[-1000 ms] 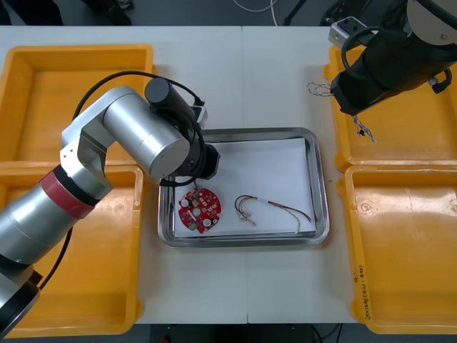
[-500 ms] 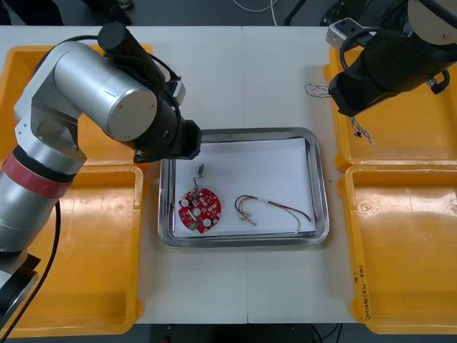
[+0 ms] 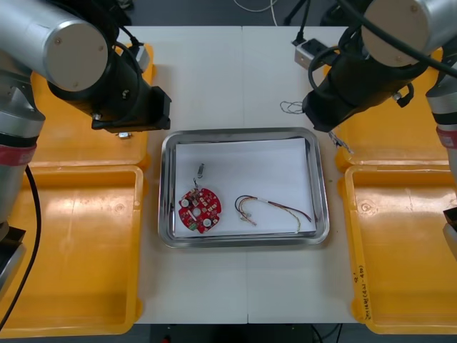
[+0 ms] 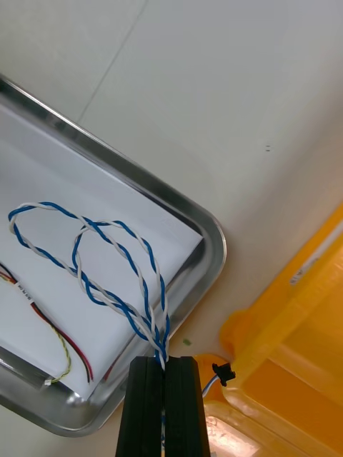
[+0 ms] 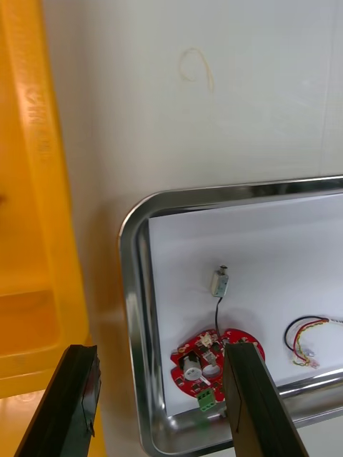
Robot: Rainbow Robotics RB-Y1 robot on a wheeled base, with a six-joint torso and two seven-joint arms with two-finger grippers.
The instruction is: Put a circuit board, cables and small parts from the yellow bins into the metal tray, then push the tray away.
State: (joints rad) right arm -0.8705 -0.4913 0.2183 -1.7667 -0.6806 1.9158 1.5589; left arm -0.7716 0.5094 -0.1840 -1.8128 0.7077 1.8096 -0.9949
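Pinched tight between the two black fingers of the right gripper (image 4: 163,365), near their tips: a twisted blue and white cable (image 4: 107,275). Hangs doubled into two long loops, long axis running straight out from the fingertips and over the rounded corner of the shiny metal tray (image 4: 209,235) with its white lining. In the front view, hovers above the light table (image 3: 243,64) just beyond the tray's far right corner, by the far right yellow plastic bin (image 3: 393,150). Trails a thin loop toward the robot's left and a loose end down toward the yellow bins on the right.

Spread wide apart, gripping nothing: the fingers of the left gripper (image 5: 164,400). Hangs at the tray's far left corner, beside the edge of the far left yellow plastic bin (image 3: 78,146).

Inside the tray, on the white lining: a round red circuit board (image 3: 199,210), flat, close to the near left corner. Just beyond it, toward the far rim, a small metal part (image 3: 201,170), long axis roughly far-to-near and a little tilted, thin dark lead pointing back at the board. To the board's right, apart from it, a red and yellow cable (image 3: 275,207). Lies lengthwise across the tray from left to right, looped end nearest the board, other end curving toward the near right corner.
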